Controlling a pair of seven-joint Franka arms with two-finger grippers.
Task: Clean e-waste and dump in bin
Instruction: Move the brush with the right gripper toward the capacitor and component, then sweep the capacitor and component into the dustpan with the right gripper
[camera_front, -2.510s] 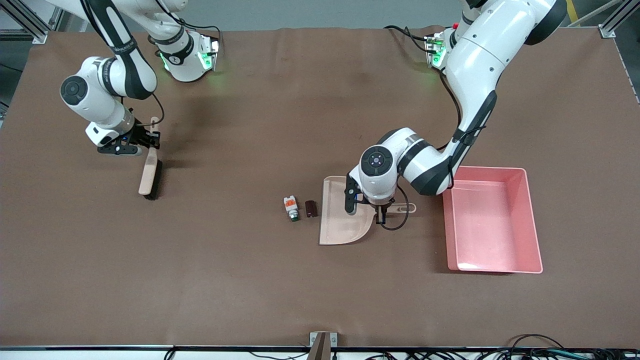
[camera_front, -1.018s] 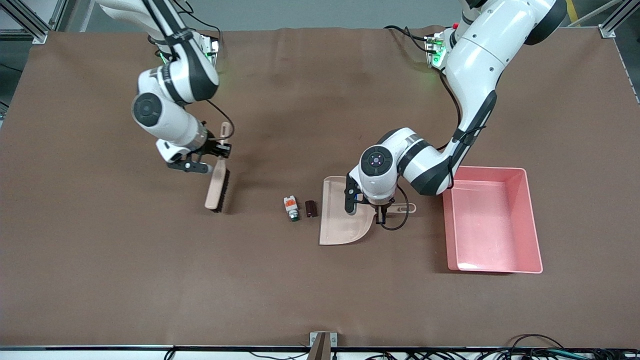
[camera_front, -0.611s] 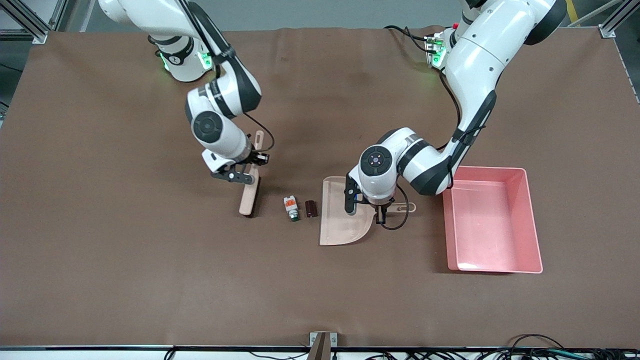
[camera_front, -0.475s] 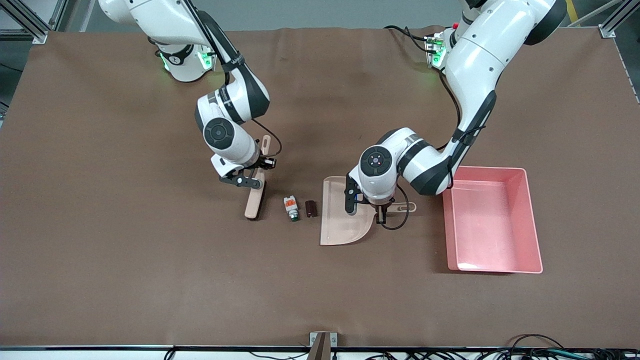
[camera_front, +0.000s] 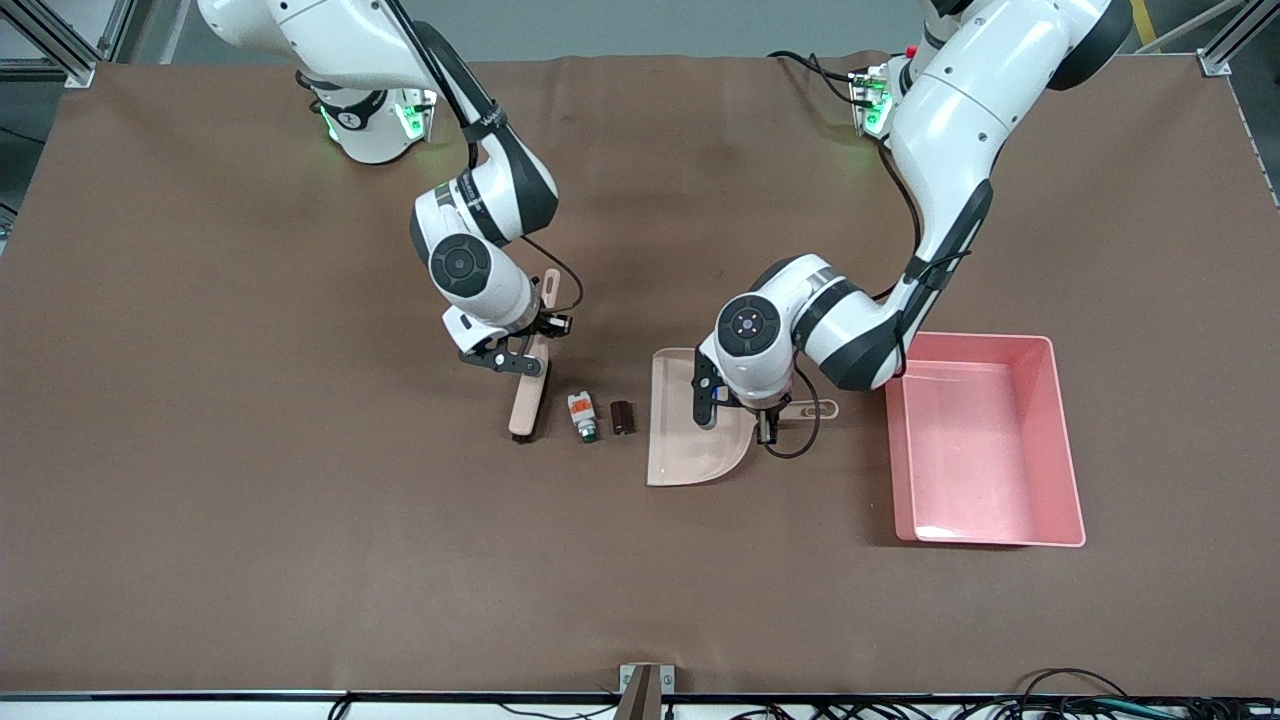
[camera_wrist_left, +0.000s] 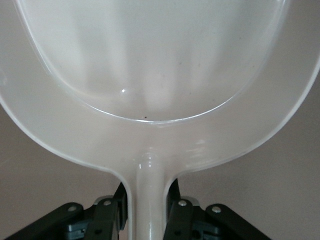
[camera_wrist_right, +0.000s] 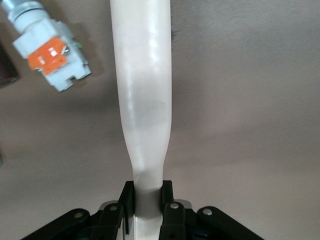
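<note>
Right now, your right gripper (camera_front: 533, 345) is clamped on the brush (camera_front: 527, 398) handle, with the white block (camera_front: 581, 415) and dark cylinder (camera_front: 623, 416) just beside its bristles. Your left gripper (camera_front: 768, 422) pinches the dustpan (camera_front: 690, 440) handle, the pink bin (camera_front: 985, 440) close by its fingers.

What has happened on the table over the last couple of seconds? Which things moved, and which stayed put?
The right gripper, shut on the beige hand brush, carried it from the right arm's end of the table to just beside the white block with orange and green marks. The left gripper, shut on the beige plastic dustpan, nudged it slightly. The block, the dark stubby cylinder and the pink plastic tub stayed put.
</note>
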